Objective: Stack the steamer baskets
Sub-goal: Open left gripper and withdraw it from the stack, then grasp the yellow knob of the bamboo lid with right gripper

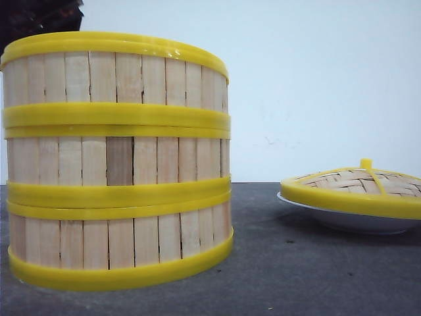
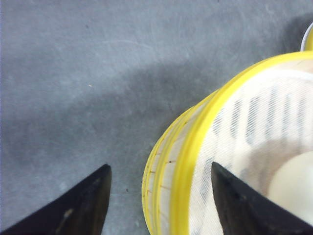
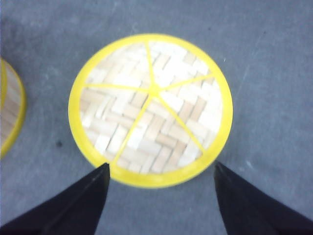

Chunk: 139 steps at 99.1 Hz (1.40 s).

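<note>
Baskets first: I count three steamer baskets [image 1: 117, 161] on my front feed, all alike, pale upright wooden slats with yellow rims, sitting one on top of another as a single tower on the left of the grey table [image 1: 296, 263]. The tower looks straight, rims meeting rims at two yellow seams. Off to the right I see one domed woven lid [image 1: 358, 186] with a yellow rim and a small yellow knob, resting on one shallow white plate [image 1: 345, 217], well apart from the tower. That makes three baskets, one lid, one plate. No brand, label or writing shows on any of them from what I can read. Switching to the left wrist feed: the left gripper [image 2: 159, 203] hangs over the top basket's edge, fingers [image 2: 80, 205] spread apart and holding nothing, one dark finger outside the yellow rim and the other over the slotted inside of the basket; I cannot tell if either touches it. On the right wrist feed, the right gripper [image 3: 161, 198] is above the lid, looking straight down on its weave and five yellow ribs, fingers [image 3: 73, 205] spread wide and gripping nothing, with the lid's near rim between them. At the edge of that feed I catch a sliver of the stack's rim.
</note>
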Each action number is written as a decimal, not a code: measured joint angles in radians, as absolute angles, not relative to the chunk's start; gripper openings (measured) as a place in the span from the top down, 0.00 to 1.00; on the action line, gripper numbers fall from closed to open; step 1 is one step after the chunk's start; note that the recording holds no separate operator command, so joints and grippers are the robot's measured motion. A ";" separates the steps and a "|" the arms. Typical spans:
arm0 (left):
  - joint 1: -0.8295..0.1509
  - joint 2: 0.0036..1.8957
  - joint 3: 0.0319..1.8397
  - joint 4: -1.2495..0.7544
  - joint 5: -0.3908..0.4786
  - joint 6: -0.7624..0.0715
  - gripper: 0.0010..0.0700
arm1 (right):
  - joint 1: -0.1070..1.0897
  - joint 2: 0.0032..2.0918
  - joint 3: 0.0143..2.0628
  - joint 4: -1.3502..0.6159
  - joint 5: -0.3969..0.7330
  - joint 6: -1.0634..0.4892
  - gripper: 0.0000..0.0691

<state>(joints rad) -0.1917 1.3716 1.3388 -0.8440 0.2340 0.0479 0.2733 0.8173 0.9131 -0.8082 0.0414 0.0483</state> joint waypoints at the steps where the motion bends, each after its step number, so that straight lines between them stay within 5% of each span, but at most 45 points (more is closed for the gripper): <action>1: -0.191 1.366 1.342 -0.845 0.234 0.048 0.45 | 0.271 0.821 0.913 -0.804 0.041 0.048 0.40; 15: -0.175 1.246 1.372 -0.844 0.199 0.047 0.45 | 0.241 0.897 0.913 -0.732 0.001 0.048 0.40; 33: -0.166 1.116 1.377 -0.943 0.055 0.045 0.45 | 0.208 1.044 0.913 -0.556 -0.089 0.048 0.40; 79: -0.163 0.843 0.972 -0.907 -0.025 -0.012 0.45 | 0.209 1.376 0.913 -0.374 -0.105 0.048 0.40; 99: -0.163 0.834 0.933 -0.900 -0.025 -0.028 0.45 | 0.209 1.433 0.913 -0.348 -0.105 0.048 0.40; 119: -0.162 0.832 0.933 -0.893 -0.025 -0.039 0.45 | 0.209 1.434 0.913 -0.340 -0.106 0.048 0.60; 139: -0.162 0.832 0.933 -0.893 -0.025 -0.042 0.45 | 0.209 1.434 0.913 -0.329 -0.105 0.048 0.64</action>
